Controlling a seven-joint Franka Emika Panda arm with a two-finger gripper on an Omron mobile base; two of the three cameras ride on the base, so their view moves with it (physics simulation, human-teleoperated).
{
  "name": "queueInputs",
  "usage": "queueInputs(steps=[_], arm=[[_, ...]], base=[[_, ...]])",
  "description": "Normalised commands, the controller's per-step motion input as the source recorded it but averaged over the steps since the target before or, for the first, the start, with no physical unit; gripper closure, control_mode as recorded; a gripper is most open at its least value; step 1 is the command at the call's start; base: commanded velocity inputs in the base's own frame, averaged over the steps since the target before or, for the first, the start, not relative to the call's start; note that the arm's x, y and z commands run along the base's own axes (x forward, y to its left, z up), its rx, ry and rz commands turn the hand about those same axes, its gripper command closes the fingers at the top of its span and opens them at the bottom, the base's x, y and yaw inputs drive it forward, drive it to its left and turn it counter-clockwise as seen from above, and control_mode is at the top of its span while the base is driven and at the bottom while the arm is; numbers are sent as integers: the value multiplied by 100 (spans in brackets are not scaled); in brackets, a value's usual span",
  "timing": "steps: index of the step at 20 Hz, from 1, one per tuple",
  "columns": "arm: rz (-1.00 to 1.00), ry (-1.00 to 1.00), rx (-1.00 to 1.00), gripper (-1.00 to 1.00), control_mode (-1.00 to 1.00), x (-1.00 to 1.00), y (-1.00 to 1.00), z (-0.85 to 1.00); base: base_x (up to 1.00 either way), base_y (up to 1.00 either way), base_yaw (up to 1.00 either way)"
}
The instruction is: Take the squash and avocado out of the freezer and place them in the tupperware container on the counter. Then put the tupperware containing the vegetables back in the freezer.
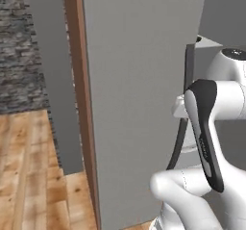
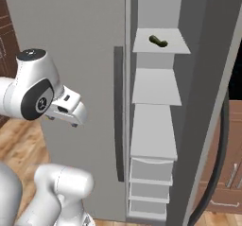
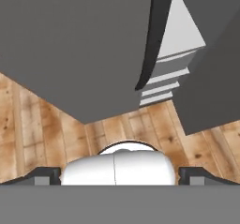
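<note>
The freezer [image 2: 156, 85] stands open, its pale grey shelves bare to view and its grey door [image 2: 215, 78] swung out to the right. On an upper shelf lies a small dark-green thing [image 2: 158, 41]; I cannot tell whether it is the squash or the avocado. My gripper [image 2: 71, 118] hangs left of the opening, in front of the shut grey door [image 2: 80, 40], pointing down at the floor. Its fingertips [image 3: 47, 174] stand wide apart and open, with nothing between them [image 3: 121, 175]. The tupperware container is out of view.
A long dark handle [image 2: 118, 111] runs down the shut door next to the opening, and a curved one [image 2: 216, 173] hangs on the open door. Brown wooden drawers [image 2: 229, 182] sit behind that door. A wood panel [image 1: 79, 104] edges the appliance on the left, above plank floor [image 1: 29, 176].
</note>
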Motion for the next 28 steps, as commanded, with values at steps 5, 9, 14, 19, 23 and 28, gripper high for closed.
queueInputs(steps=[5,9,14,19,23,28], arm=[[0,0,0,-100,100,0,0,0],[0,0,0,-100,100,0,0,0],[0,0,0,-100,100,0,0,0],[0,0,0,-100,100,0,0,0],[0,0,0,-100,100,0,0,0],[0,0,0,-100,100,0,0,0]], base=[[43,-55,0],[51,-53,0],[46,-53,0],[67,-37,0],[72,-35,2],[61,-39,18]])
